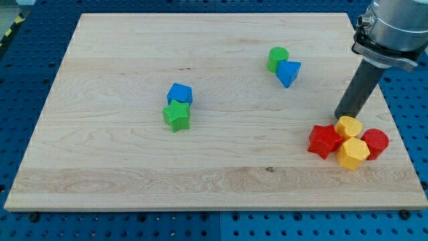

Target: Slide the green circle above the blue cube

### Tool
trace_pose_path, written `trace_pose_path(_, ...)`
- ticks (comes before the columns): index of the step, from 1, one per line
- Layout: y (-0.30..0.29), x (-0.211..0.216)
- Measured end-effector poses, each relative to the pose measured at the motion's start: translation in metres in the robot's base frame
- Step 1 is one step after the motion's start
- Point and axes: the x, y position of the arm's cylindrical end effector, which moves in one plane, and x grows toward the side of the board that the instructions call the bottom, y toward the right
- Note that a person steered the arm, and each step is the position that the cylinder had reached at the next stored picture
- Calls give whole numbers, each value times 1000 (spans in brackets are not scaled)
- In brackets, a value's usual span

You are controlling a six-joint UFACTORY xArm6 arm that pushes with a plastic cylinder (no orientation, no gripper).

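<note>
You've got 8 blocks on 1 board. By colour: 2 green, i.e. circle + star; 2 blue, i.e. cube + triangle; 2 red, i.e. star + round one; 2 yellow (shapes hard to call, approx. blocky/hexagonal). So 4 colours, 2 apiece. Also 1 rod, w/ 1 tip.

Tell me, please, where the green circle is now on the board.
The green circle sits in the upper right part of the camera view, touching the blue triangular block just below and right of it, far from the blue cube.
</note>
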Motion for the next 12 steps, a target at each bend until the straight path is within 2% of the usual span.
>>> trace_pose_path(4,-24,-28)
trace_pose_path(6,-26,-63)
trace_pose_path(7,-25,-95)
trace_pose_path(9,-60,-136)
trace_pose_path(10,-82,-139)
trace_pose_path(12,-146,-113)
